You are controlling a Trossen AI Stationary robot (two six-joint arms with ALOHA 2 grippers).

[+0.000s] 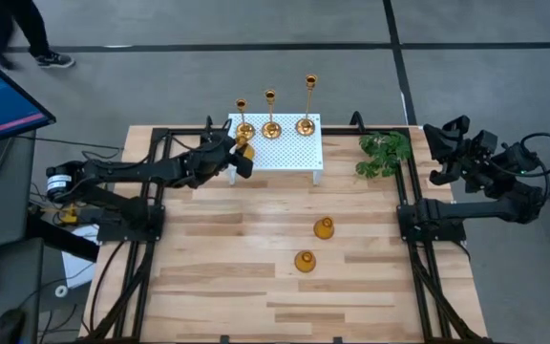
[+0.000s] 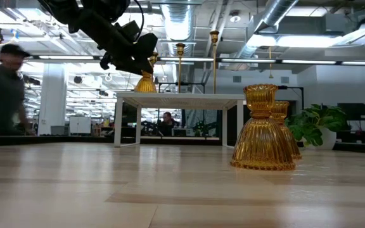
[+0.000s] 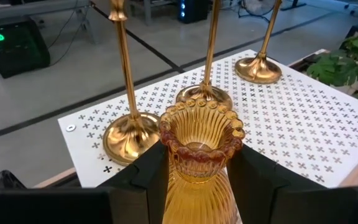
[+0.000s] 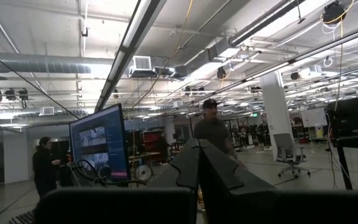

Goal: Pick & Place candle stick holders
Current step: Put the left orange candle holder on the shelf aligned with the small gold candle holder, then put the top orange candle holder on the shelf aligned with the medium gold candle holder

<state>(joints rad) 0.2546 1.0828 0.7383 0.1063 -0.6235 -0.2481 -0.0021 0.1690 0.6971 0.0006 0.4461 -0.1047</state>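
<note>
Three slim gold candle stick holders point(image 1: 244, 125) point(image 1: 271, 124) point(image 1: 306, 120) stand by their round bases on the white perforated stand point(image 1: 289, 153). My left gripper point(image 1: 241, 153) is at the stand's front left corner, shut on a short bulbous amber holder point(image 3: 201, 149). Two more bulbous holders point(image 1: 324, 227) point(image 1: 305, 261) stand base down on the wooden table. My right gripper point(image 4: 199, 163) is raised off the table's right edge, shut on nothing. My left gripper pinches the bulbous holder's ribbed body, just below the beaded rim point(image 3: 166, 163), between its two fingers point(image 3: 149, 177). The fingers come nearly level from the table's left side. The holder stands upright, its base point(image 2: 146, 87) at the stand's top; whether it rests there I cannot tell.
A green plant point(image 1: 385, 153) sits on the table's back right corner. Black frame rails point(image 1: 151, 220) run along both sides of the table. Bare wood lies in front of the stand. A person point(image 2: 5, 88) moves in the room behind.
</note>
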